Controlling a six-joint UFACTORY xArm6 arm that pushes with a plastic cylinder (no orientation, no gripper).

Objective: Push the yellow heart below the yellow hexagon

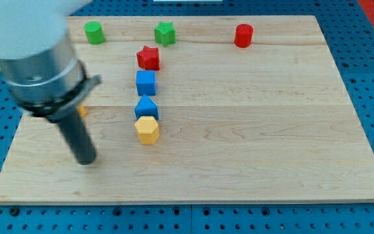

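Observation:
The yellow hexagon (147, 130) lies left of the board's middle, just below a blue block (146, 107). A small yellow-orange piece (82, 111) shows at the arm's right edge; the arm hides most of it, so I cannot make out its shape. My tip (86, 160) rests on the board toward the view's lower left, well left of the hexagon and a little lower, and below the yellow-orange piece. It touches no block.
A blue cube (145, 82) and a red star (148, 58) stand in a column above the blue block. A green cylinder (95, 32), a green star (165, 33) and a red cylinder (243, 36) line the top edge. The board's left edge (8, 156) is near my tip.

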